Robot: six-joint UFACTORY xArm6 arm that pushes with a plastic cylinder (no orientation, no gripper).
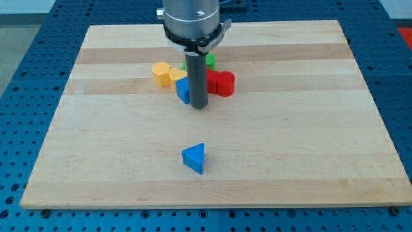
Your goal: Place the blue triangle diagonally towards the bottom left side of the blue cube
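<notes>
The blue triangle (194, 158) lies alone on the wooden board (96, 142), toward the view's bottom centre. The blue cube (183, 89) sits in a cluster of blocks near the view's top centre, partly hidden by my rod. My tip (200, 106) stands just right of the blue cube, touching or nearly touching it, and well above the blue triangle in the view.
The cluster also holds a yellow block (160, 73) and a second yellow block (176, 77) on the left, a green block (209, 60) behind the rod, and a red cylinder (224, 84) with another red block (212, 82) on the right.
</notes>
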